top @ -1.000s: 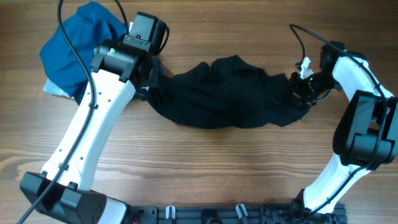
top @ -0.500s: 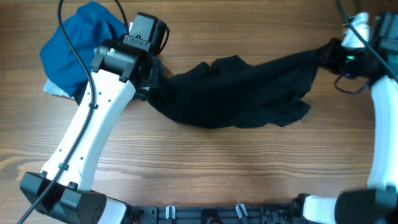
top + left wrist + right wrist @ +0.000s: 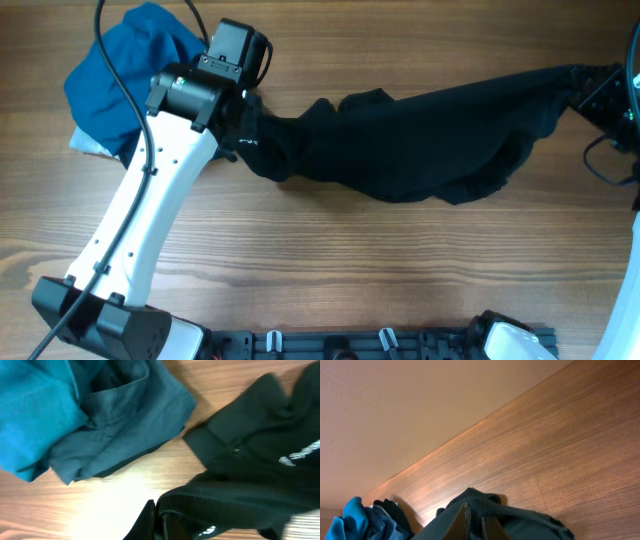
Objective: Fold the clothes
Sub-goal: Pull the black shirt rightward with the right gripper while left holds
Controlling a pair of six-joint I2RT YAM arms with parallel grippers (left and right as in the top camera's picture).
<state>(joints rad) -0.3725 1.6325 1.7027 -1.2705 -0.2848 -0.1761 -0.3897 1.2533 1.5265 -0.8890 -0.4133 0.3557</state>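
Closest to us, the near edge of the black shirt (image 3: 420, 140) now sags in loose ripples onto the desk (image 3: 350, 270). A second ago the whole garment lay in a rumpled band across the middle. Since then the right arm has swung outward and away, dragging its end of the cloth with it, so the shirt lies stretched as a long band from centre-left to the far right. We read this as spreading the garment out before folding, and no fold has been made yet. The left fingers (image 3: 150, 525) have not moved. They are pressed together on a ribbed edge of the shirt, and a bit of white lettering shows nearby. Farther off, the right fingers (image 3: 466, 522) are likewise pinched together on black fabric at the desk's far right. Beyond the left arm, the blue bundle (image 3: 130, 70) sits untouched at the far left corner.
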